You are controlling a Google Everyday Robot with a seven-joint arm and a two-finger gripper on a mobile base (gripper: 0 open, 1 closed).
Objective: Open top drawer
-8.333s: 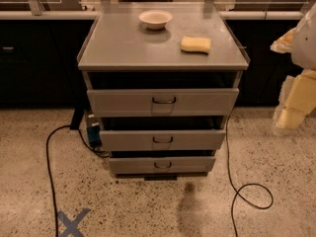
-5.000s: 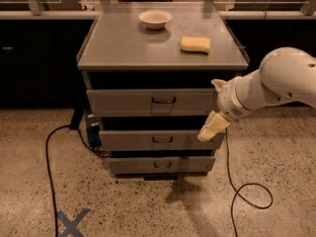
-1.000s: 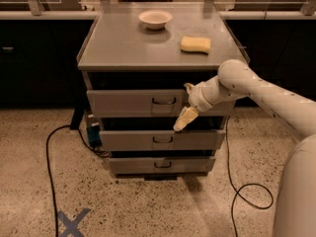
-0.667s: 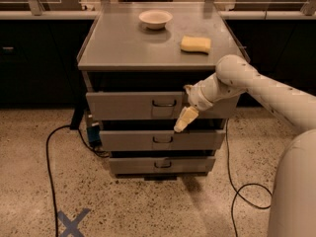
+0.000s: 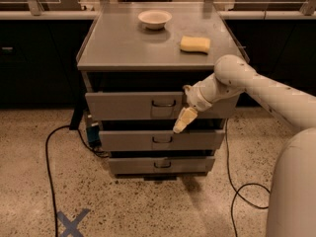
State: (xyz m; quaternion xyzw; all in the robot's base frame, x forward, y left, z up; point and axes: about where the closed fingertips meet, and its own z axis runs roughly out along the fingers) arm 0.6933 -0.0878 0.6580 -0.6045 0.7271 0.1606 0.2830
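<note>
Far left, a black cable (image 5: 48, 172) snakes over the speckled floor (image 5: 148, 206) past a blue cross (image 5: 71, 223) taped on it. Next comes the grey cabinet: its worktop (image 5: 123, 48) carries a white bowl (image 5: 154, 19) near the back and, to the right, a yellow sponge (image 5: 195, 44). Just beneath, a dark gap shows above the top drawer (image 5: 123, 105) — the widest front, with a small wire handle (image 5: 163, 103) at its centre and two narrower drawers (image 5: 133, 141) below. The tool (image 5: 180, 121) hangs just right of that handle, pointing down and left across the drawer's lower edge — whether it is apart or together I cannot tell. The pale arm (image 5: 266, 90) reaches in from the right, above a second cable (image 5: 237, 194).
</note>
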